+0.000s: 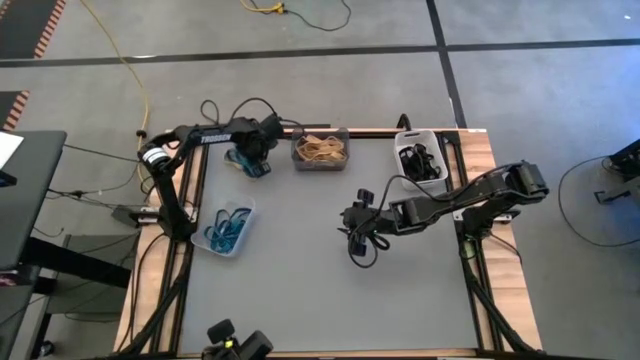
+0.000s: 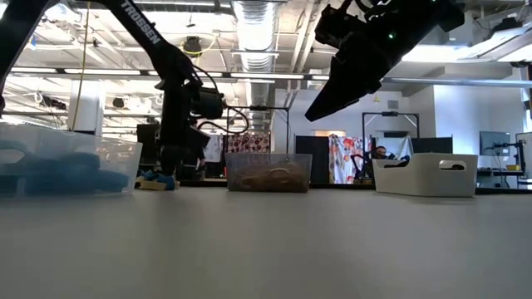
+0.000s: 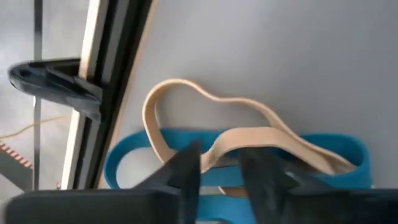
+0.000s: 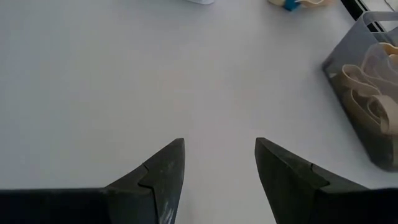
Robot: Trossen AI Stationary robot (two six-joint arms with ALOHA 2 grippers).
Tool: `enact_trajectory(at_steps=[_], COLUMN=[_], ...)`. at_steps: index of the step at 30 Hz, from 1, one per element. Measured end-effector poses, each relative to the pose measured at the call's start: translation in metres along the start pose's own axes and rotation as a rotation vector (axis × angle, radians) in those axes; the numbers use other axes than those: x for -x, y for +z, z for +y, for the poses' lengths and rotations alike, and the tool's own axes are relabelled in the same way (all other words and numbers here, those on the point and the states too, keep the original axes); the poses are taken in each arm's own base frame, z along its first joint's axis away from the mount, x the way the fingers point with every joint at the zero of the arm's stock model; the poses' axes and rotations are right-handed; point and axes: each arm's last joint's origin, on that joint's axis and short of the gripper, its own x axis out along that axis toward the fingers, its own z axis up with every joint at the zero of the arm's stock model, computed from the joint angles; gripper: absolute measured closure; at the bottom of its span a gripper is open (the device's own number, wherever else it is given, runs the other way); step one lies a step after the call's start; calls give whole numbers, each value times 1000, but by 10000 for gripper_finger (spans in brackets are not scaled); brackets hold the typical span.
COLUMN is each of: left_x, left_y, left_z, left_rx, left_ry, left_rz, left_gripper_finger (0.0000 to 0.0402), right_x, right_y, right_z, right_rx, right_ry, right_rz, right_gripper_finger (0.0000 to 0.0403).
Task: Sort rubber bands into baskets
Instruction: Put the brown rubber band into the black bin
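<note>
1. The left gripper (image 1: pixel 250 160) is low at the bench's far edge, near the far left corner; its own body hides most of the loose bands beneath it in the high view
2. In the left wrist view its fingertips (image 3: pixel 186 163) stand close on either side of a tan rubber band (image 3: pixel 249 134) lying over a blue rubber band (image 3: pixel 134 149); whether they have actually clamped the tan loop cannot be told, as the lower part of both bands is cut off by the fingers
3. The right gripper (image 1: pixel 357 243) hangs above the middle of the bench, fingers apart and holding nothing, over bare grey surface
4. The middle and near part of the bench (image 1: pixel 330 300) is open, with no loose bands on it
5. The dark grey basket (image 1: pixel 321 150) at the middle of the far edge holds tan bands
6. The white basket (image 1: pixel 421 158) at the far right corner holds black bands
7. The clear basket (image 1: pixel 229 228) by the left edge holds blue bands; in the low view its contents show only as a blue blur
</note>
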Motion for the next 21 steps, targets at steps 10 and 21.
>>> enact_trajectory(at_steps=[10, 21], left_x=[15, 81], left_y=[7, 11], left_z=[1, -24], left_rx=[1, -96], left_ry=[-45, 42], left_rz=[-11, 151], left_gripper_finger=[401, 401], right_x=[0, 3], right_y=[-1, -7], right_z=[1, 7], right_rx=[-2, -20], right_ry=[2, 10], right_rz=[6, 58], right_gripper_finger=[180, 180])
